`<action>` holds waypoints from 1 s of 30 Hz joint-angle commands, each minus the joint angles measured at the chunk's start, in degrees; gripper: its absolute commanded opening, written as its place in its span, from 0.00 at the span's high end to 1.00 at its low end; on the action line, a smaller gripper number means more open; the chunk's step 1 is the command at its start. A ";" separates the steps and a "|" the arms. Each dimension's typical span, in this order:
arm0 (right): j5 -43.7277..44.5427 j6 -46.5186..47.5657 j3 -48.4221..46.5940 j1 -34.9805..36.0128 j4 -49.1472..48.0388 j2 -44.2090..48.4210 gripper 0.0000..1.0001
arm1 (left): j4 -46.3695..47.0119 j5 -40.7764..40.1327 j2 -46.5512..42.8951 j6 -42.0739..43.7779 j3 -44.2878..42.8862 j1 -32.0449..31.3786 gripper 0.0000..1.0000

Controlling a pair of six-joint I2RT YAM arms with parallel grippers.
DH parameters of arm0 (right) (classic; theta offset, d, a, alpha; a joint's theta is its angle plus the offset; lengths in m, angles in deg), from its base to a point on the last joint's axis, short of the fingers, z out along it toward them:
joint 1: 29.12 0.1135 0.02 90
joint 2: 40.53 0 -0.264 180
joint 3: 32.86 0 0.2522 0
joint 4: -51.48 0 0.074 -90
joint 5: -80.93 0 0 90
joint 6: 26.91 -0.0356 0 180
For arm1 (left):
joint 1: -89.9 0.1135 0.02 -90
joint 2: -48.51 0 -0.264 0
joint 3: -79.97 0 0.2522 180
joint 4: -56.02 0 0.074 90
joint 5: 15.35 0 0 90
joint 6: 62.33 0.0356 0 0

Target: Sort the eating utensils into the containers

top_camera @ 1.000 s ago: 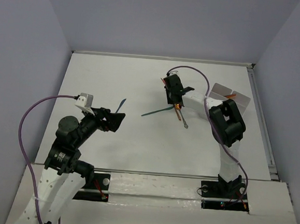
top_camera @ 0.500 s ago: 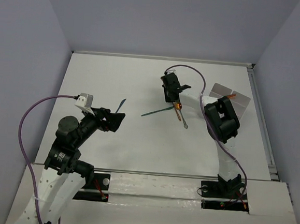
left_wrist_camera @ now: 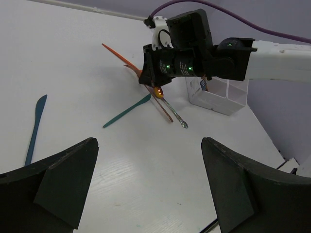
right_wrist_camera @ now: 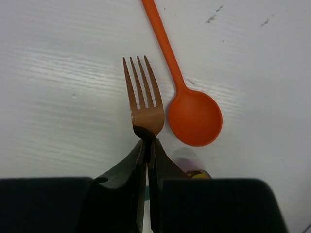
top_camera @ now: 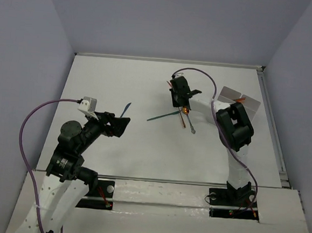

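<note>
— Has anything moved in the last second?

— Hardly. The right gripper has only shuffled a little over the same spot, and the utensils lie where they did. The tray waits near its right side, so this one's trip hasn't begun.

— And the jaws?

— Nearly together, pinching the neck of the copper fork, which is just beside the orange spoon. I can't tell whether it's lifted. The left gripper is spread wide and empty.

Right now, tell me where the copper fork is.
The copper fork sits centre of the right wrist view, neck clamped in the right tool, tines pointing away, with the orange spoon just right of it.
</note>
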 commanded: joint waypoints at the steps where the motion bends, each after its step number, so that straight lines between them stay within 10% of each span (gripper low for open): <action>1: -4.50 0.51 5.02 -0.37 -9.01 12.22 0.93 | 3.02 0.74 -0.04 0.46 -1.40 -0.19 0.01; 8: -4.87 -0.38 21.98 -0.37 -26.42 32.89 0.93 | 3.02 0.65 -0.48 0.37 -1.40 -0.19 0.01; 18: 18.24 1.65 39.47 -8.00 -44.17 47.84 0.93 | 3.11 0.65 -1.10 0.37 -1.31 -0.19 0.01; 30: 29.51 18.95 48.19 -12.32 -78.45 39.96 0.93 | 3.02 0.65 -1.01 0.37 -1.40 -0.19 0.01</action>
